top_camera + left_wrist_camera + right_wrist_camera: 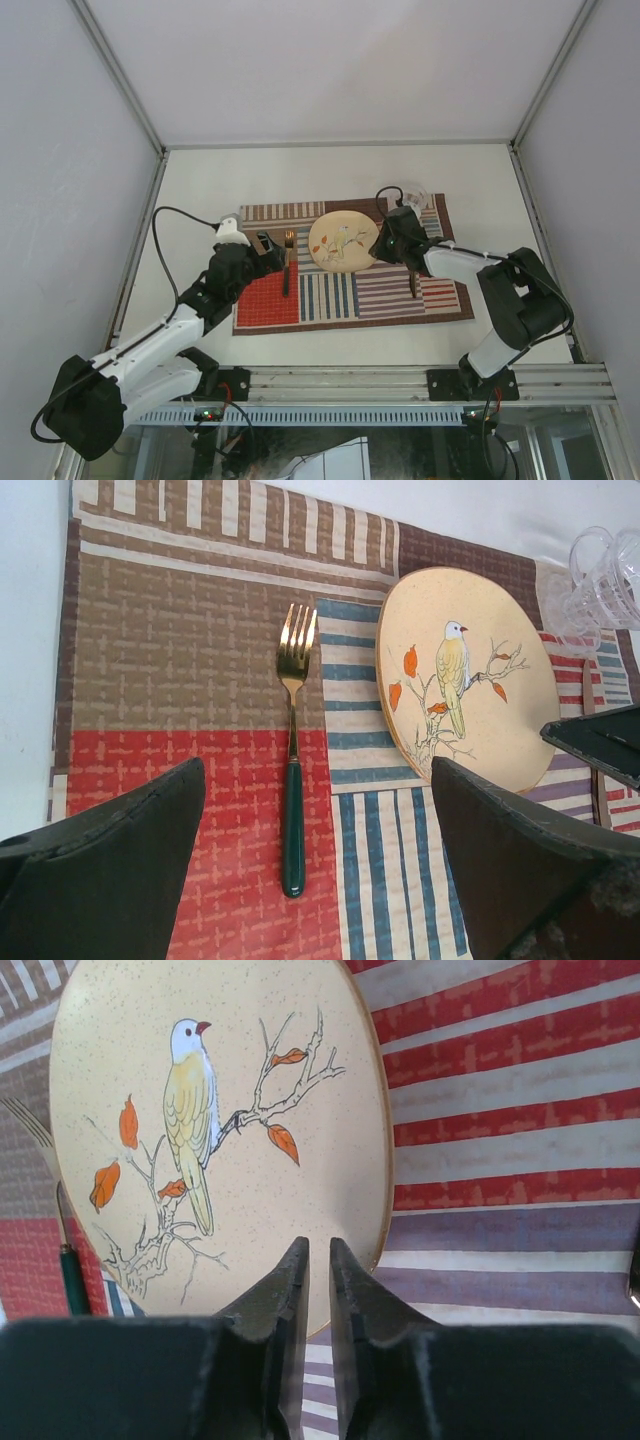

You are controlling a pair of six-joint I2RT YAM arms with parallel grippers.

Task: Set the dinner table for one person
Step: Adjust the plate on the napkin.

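Your big white worktop (200, 180) fills the space between the metal rails, and it sits under both arms. A striped mat (180, 680) in red, brown and blue lies flat on it, near the middle. A round cream plate (470, 680) with a bird painted on it rests on the mat. A gold fork (291, 810) with a green handle lies on the mat just to the left of the plate, and its prongs point away from the arms. A clear glass (605, 575) stands at the far right corner of the mat. Your left gripper (315, 775) hangs just to the left of the fork with its jaws wide apart, and it holds nothing. Your right gripper (318, 1245) is at the near right edge of the plate. Its jaws are almost closed, with only a thin gap, and nothing is between them. A thin dark thing (413, 283) lies on the mat under the right arm, but you cannot tell what it is.
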